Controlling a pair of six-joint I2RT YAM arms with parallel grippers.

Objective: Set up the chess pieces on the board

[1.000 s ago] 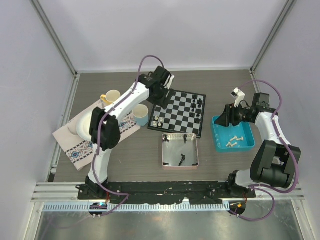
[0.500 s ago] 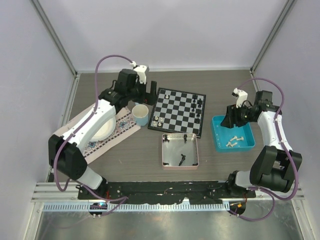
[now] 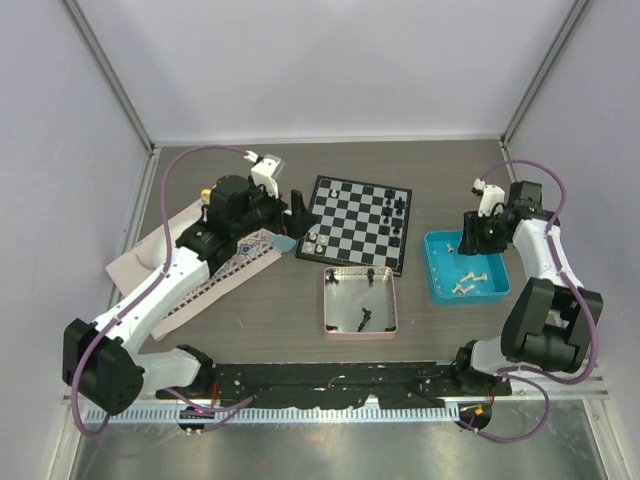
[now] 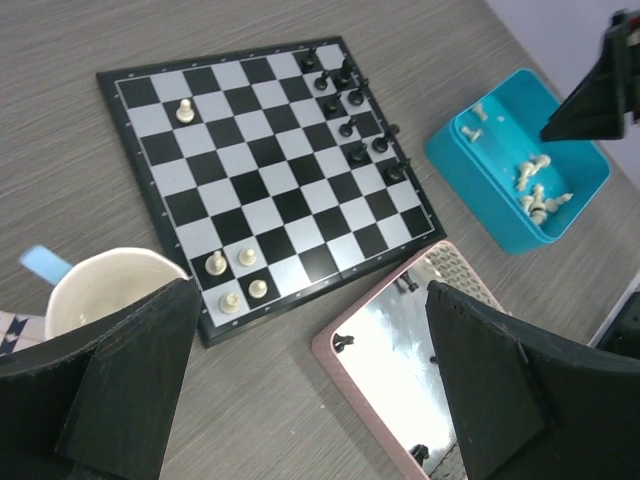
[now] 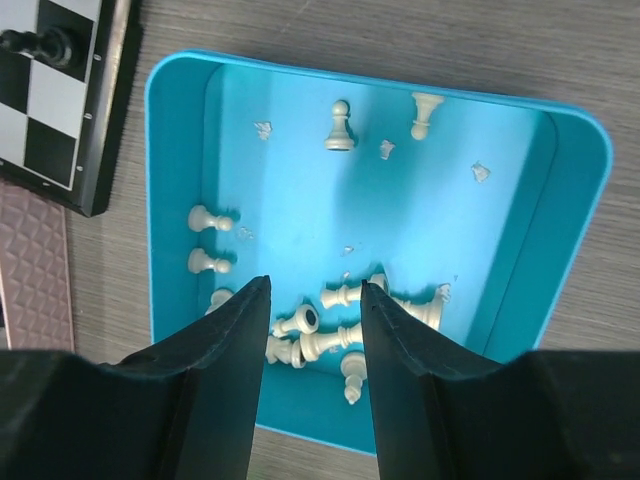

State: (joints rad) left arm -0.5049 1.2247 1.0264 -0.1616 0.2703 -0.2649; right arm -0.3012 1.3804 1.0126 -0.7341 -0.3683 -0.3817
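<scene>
Right wrist, right gripper [image 5: 315, 290] parted over chess pieces [image 5: 325, 343], left gripper [image 4: 310, 295] splayed wide

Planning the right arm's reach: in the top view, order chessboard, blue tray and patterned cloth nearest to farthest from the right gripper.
1. blue tray, directly under the right gripper
2. chessboard, to its left, mid-table
3. patterned cloth, far left side

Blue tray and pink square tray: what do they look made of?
The turquoise blue tray looks like moulded plastic: uniform colour, rounded corners, soft sheen. The pink square tray seems metal, perhaps tin: its floor mirrors the light, though the rim is pink.
</scene>
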